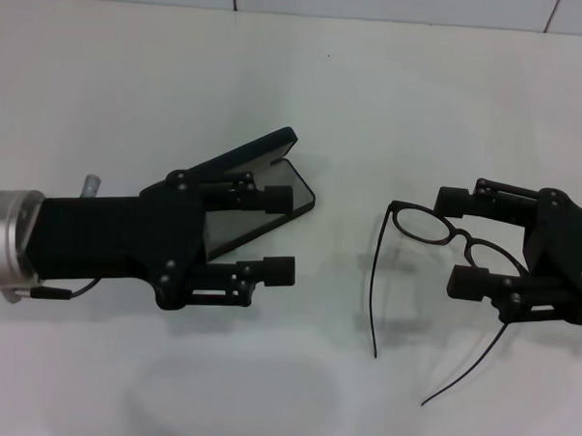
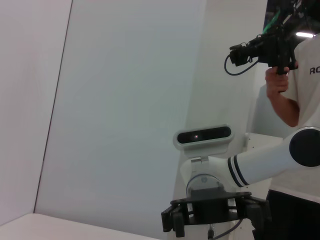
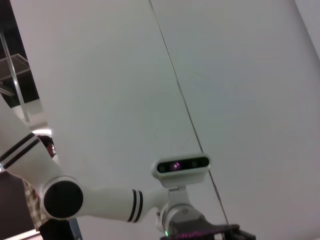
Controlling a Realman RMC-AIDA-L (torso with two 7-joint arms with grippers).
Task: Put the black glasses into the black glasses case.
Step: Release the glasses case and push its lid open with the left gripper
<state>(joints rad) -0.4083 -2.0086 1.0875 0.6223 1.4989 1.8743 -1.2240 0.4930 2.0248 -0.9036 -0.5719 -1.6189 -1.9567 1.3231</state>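
The left gripper (image 1: pixel 279 234) covers part of the open black glasses case (image 1: pixel 273 183); the lid edge and much of the grey lining show. The right gripper (image 1: pixel 459 242) is cut by the picture's right edge and hides part of one temple of the black glasses (image 1: pixel 421 224). Its jaws do not touch the frame.

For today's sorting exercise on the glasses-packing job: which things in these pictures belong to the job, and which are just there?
Belong to the job:
- black glasses, temples unfolded, on the table, below the open right claw
- black glasses case, lid open, on the table
- left claw, open over the case

Just there:
- white table
- person holding a camera, left wrist view
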